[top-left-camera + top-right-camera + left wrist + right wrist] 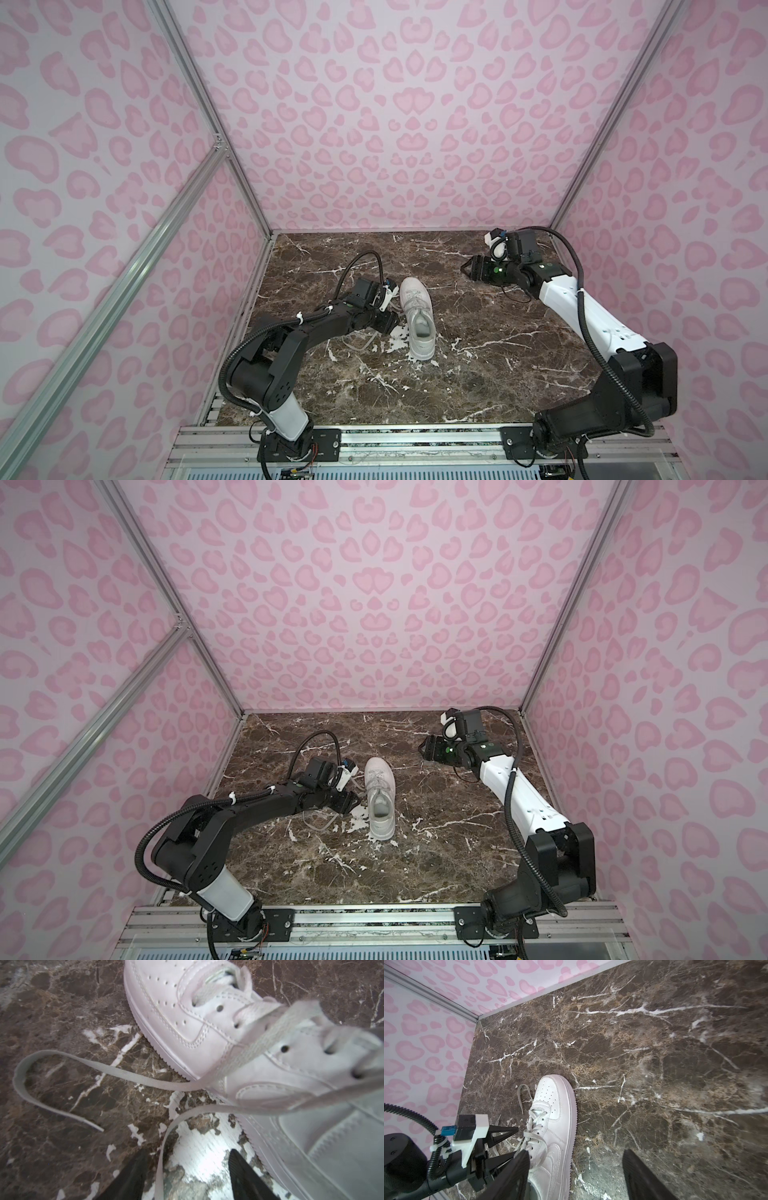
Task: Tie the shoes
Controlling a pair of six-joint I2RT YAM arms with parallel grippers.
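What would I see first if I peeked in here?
A single all-white low-top sneaker sits mid-table on the dark brown marble tabletop, its long flat white laces untied and spilling toward the left arm. The black left gripper hovers right beside it, jaws open around one lace. Pink leopard-spotted walls surround everything.

text: none legible | numbers: none | labels: none | brand mark: unlettered stitched swoosh-shaped curve point(195, 1038) on sneaker point(255, 1072) side
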